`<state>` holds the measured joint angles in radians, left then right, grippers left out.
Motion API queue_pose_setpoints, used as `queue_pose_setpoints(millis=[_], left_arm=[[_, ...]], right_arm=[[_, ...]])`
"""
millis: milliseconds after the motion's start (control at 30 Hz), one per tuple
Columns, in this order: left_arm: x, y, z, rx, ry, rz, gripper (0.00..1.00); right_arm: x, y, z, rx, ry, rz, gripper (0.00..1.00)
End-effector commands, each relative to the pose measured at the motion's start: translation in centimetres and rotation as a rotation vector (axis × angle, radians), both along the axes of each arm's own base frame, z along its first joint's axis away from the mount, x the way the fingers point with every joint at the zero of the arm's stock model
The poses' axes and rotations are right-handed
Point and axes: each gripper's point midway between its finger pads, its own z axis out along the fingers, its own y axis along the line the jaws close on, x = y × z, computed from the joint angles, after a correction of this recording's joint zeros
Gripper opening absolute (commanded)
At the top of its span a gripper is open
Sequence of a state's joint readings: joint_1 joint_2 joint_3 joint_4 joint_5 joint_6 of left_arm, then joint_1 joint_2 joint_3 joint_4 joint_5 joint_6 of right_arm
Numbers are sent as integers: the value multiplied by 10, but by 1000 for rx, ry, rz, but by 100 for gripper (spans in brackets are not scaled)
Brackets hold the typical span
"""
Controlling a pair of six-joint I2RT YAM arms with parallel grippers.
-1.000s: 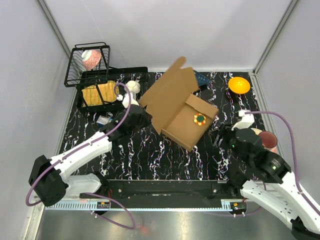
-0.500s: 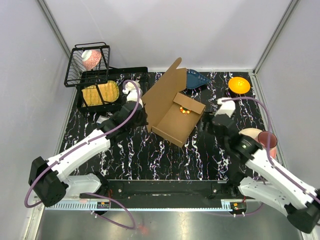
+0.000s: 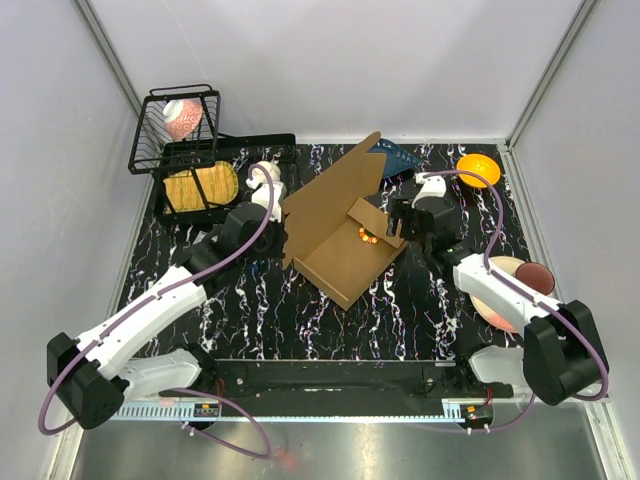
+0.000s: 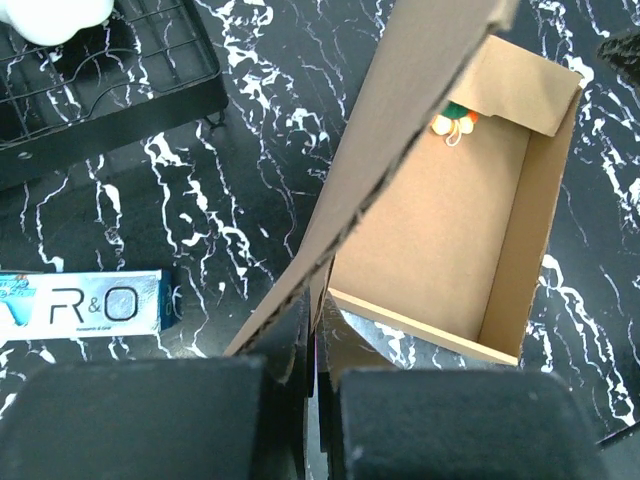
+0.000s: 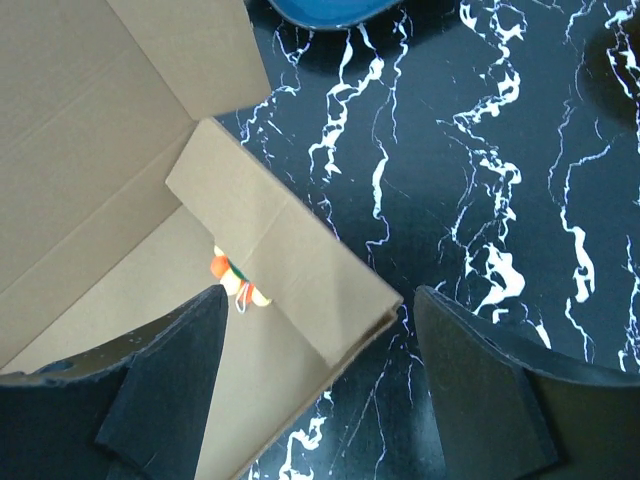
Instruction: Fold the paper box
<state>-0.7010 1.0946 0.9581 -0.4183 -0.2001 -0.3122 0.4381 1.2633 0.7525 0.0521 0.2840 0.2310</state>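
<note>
Closest to the arm bases there's just marbled black surface [image 3: 260,310]. Then comes the near corner of the paper box [image 3: 340,265]. It sits mid-surface, turned at an angle, with the tray part already formed and a little orange-and-green toy [image 5: 236,281] lying inside.

On its left side the left pincer [image 4: 312,340] is clamped tight on the edge of the big lid panel [image 3: 325,195], holding it up at a slant over the tray. A small R&O carton [image 4: 85,303] lies near that arm.

On the other side the right pincer [image 5: 318,295] is spread wide and holding nothing. It hovers right over the short end flap [image 5: 285,262], which partly hides the toy from that wrist's view.

My read is that the end flap is getting sorted before the lid comes down. Next I'd guess the right one nudges that flap inward and backs out, then the left swings the lid over. The lid shouldn't catch the fingers or the flap's corner.

Further back are a wire basket [image 3: 150,150], a blue dish [image 3: 395,156] and an orange bowl [image 3: 478,170].
</note>
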Motion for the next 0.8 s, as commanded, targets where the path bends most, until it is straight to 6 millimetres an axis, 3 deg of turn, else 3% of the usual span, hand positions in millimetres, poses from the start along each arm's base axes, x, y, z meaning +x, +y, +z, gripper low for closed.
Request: queue_pose_setpoints(millis=[0,133,267,467,567,667,767], left_arm=[[-14,13,-8,47,20,-34,0],[-20,15,-14,37,47,-32,0],[-22,22,-11,59,34,-25,0],[-21,29,-8,79,10,-14,0],[-22,31,-7,80,1,-15,0],[-22,33,-4,85,-11,-19,0],[-22,32,-3,81,-14,-25,0]], right_arm=[[24,9,52,58,-174,24,81],[19,8,56,94,-178,14,81],[12,14,46,97,-138,57,81],[-4,30,-3,54,19,186,81],[-9,32,-16,50,38,208,81],[-5,37,-13,67,7,232,80],[6,44,-28,33,53,253,80]])
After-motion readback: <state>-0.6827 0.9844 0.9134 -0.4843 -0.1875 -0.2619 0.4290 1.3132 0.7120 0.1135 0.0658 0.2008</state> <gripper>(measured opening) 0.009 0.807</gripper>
